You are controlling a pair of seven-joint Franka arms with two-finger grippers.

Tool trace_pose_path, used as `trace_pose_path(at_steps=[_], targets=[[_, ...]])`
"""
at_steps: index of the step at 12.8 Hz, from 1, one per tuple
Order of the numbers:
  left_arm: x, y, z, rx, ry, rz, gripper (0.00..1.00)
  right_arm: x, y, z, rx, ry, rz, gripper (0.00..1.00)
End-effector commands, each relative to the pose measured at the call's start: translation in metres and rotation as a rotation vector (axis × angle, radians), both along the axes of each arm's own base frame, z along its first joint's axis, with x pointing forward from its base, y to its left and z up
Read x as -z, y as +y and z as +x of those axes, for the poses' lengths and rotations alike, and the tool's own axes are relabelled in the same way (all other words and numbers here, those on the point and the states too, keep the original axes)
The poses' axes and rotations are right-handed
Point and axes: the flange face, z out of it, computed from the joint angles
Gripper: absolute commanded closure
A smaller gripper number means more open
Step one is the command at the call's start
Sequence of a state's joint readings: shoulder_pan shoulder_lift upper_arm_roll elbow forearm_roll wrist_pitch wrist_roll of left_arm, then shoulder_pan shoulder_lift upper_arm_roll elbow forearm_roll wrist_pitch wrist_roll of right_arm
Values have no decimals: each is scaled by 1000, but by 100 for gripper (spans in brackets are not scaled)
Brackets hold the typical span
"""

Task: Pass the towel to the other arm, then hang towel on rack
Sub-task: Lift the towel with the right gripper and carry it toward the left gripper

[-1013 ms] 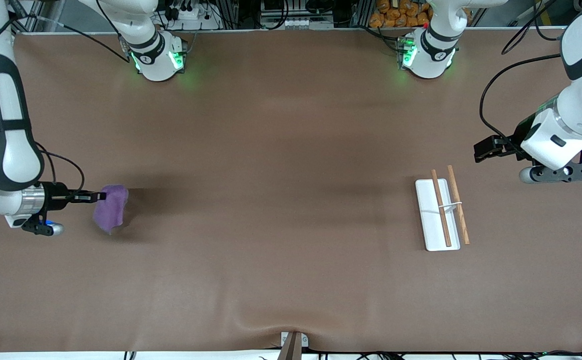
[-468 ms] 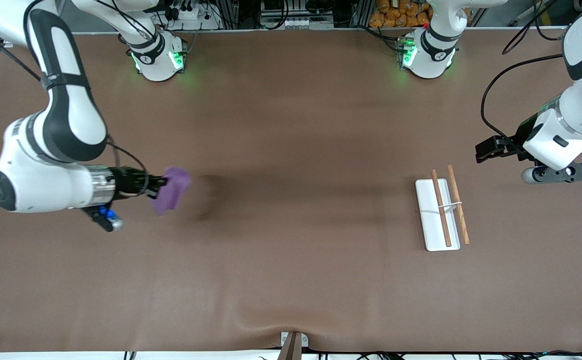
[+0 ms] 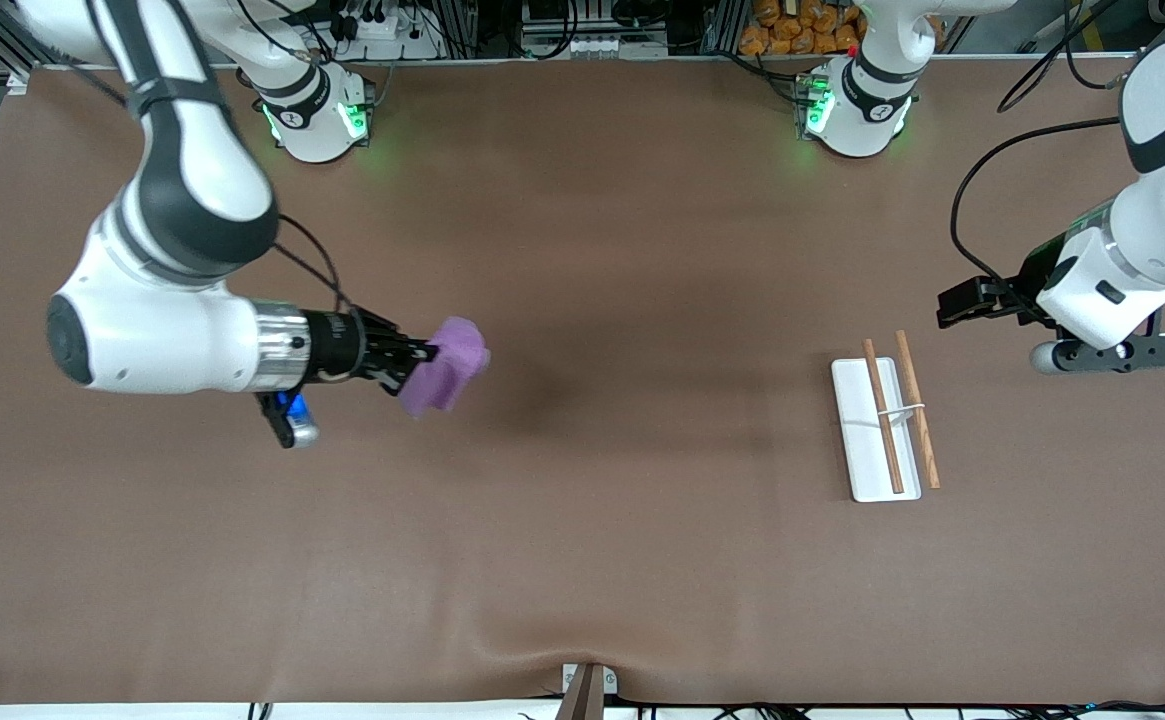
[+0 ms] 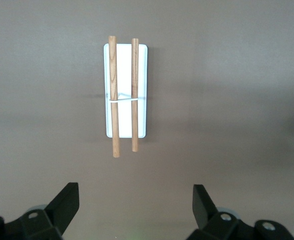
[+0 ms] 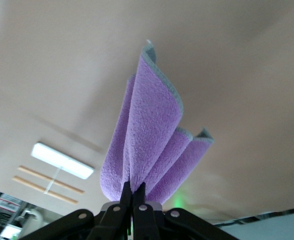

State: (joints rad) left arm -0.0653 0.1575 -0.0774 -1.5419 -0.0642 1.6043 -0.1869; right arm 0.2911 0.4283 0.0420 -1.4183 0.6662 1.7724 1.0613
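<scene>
The purple towel [image 3: 447, 376] hangs in folds from my right gripper [image 3: 422, 357], which is shut on it in the air over the table's middle, toward the right arm's end. It is in the middle of the right wrist view [image 5: 154, 140], pinched at my fingertips [image 5: 134, 189]. The rack [image 3: 887, 417], a white tray base with two wooden rods and a thin crosspiece, lies on the table toward the left arm's end. It also shows in the left wrist view [image 4: 125, 93] and small in the right wrist view [image 5: 56, 167]. My left gripper [image 3: 957, 303] is open and empty, held above the table beside the rack [image 4: 134, 205].
The brown table mat [image 3: 582, 250] is bare between the towel and the rack. The arm bases [image 3: 317, 110] stand along the table's edge farthest from the front camera. A small bracket [image 3: 587, 685] sits at the nearest edge.
My right gripper has carried the towel from the right arm's end toward the middle of the table. My left gripper has shifted slightly toward the rack.
</scene>
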Motion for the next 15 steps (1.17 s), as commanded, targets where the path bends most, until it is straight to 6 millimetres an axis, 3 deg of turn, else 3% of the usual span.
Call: trace_pose_path(at_steps=[1, 3, 7, 10, 13, 15], targets=[[0, -9, 0, 15, 10, -15, 0, -22, 56, -9, 110, 19, 49, 100], [11, -17, 2, 25, 31, -22, 0, -34, 99, -20, 216, 24, 107, 100], [30, -32, 3, -40, 111, -124, 0, -55, 151, -31, 484, 50, 230, 100], [45, -48, 4, -116, 177, -182, 0, -37, 191, -45, 556, 36, 247, 100], [60, -66, 6, -194, 239, -226, 0, -4, 235, -54, 727, 24, 299, 100], [77, -73, 10, -223, 285, -259, 0, -1, 250, -54, 802, 7, 349, 100]])
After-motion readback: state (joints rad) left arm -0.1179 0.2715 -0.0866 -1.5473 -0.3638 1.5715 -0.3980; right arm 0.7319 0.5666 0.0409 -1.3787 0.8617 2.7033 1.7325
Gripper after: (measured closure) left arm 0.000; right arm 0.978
